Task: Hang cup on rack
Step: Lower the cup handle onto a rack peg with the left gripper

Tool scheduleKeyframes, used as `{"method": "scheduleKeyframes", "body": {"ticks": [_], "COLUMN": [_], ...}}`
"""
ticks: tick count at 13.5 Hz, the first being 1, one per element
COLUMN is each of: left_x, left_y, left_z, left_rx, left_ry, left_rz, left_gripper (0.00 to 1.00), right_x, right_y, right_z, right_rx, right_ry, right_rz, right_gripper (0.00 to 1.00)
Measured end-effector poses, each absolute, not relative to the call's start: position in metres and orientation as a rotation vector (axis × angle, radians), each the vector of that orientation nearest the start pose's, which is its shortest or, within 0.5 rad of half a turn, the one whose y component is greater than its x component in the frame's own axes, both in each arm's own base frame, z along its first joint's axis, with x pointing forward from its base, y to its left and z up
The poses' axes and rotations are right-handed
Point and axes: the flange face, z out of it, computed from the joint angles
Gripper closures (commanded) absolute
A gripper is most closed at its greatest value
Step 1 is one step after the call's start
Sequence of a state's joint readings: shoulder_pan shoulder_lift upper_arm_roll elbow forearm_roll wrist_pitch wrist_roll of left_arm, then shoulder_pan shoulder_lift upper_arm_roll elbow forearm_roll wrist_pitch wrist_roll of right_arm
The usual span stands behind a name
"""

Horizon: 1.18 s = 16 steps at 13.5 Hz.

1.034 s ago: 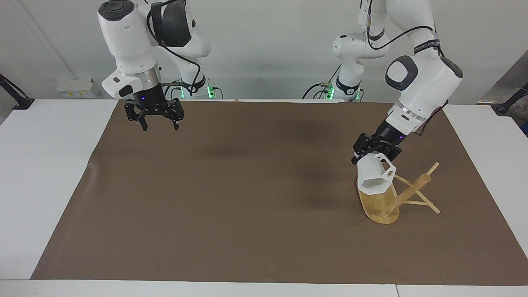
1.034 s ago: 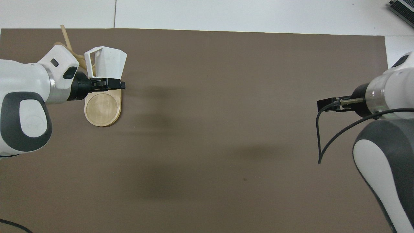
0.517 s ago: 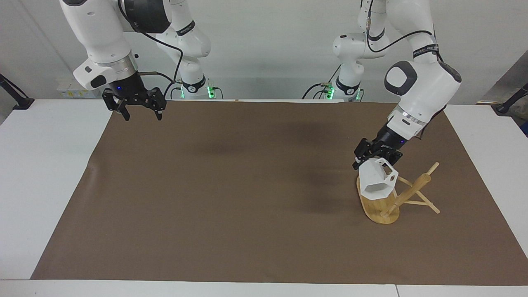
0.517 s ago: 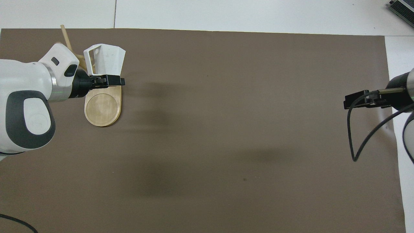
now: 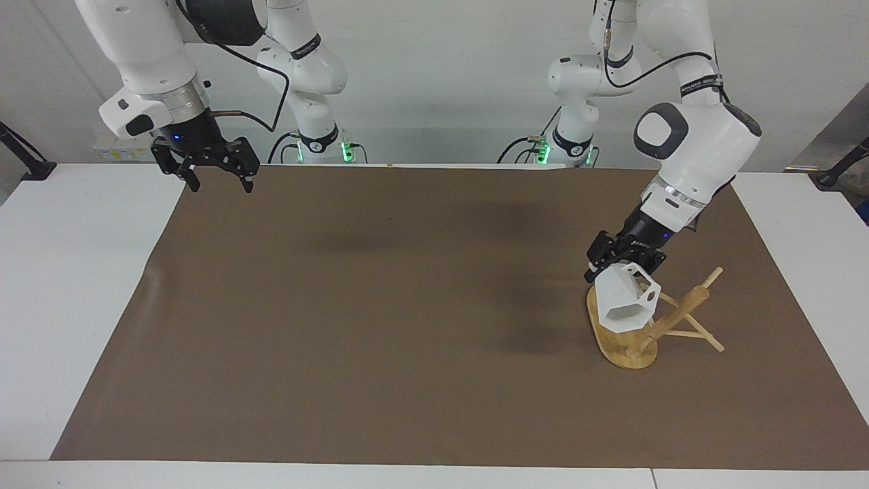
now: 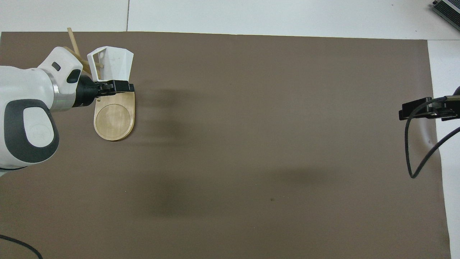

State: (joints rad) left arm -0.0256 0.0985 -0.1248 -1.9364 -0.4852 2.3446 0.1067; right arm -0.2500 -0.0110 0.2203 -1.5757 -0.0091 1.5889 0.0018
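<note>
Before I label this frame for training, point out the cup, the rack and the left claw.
cup (image 5: 619, 299), facing view, on its faceted side.
rack (image 6: 114, 118), overhead view, on its flat base.
left claw (image 5: 614, 261), facing view, between its fingertips at the cup.

the cup (image 5: 624, 302) is a small matte white mug with faceted sides, a polygonal rim and a blocky handle pierced by a round hole. it is up in the air over the rack's base, tipped so its open mouth faces down and away from the robots, handle toward the rack's post. the rack (image 5: 669, 326) is a light bamboo mug tree standing upright at the left arm's end of the brown mat: its flat oval base lies flat, the thick round post points upward, and thin peg sticks cross near it.
</note>
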Motion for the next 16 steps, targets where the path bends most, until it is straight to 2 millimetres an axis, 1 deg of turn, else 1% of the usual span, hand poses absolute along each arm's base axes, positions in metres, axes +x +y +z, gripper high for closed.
{"method": "scheduleKeyframes", "body": {"ticks": [2,6,13,16], "left_x": [0.604,0.605,0.604,0.605], "left_y": [-0.09,-0.09,-0.089,-0.085], "left_z": [0.466,0.463,0.46,0.46], "left_rx": [-3.513,-3.514,-3.514,-3.512], "left_ry": [-0.079,-0.082,-0.088,-0.099], "left_rz": [-0.522,-0.515,-0.504,-0.505], "left_gripper": [1.0,1.0,1.0,1.0], "right_x": [0.553,0.552,0.552,0.552], "right_y": [-0.011,-0.002,-0.001,-0.001], "right_z": [0.629,0.628,0.629,0.629], "right_rx": [-3.153,-3.153,-3.153,-3.153], "right_ry": [0.045,0.053,0.052,0.052], "right_rz": [-0.034,-0.032,-0.036,-0.035], "right_gripper": [0.0,0.0,0.0,0.0]}}
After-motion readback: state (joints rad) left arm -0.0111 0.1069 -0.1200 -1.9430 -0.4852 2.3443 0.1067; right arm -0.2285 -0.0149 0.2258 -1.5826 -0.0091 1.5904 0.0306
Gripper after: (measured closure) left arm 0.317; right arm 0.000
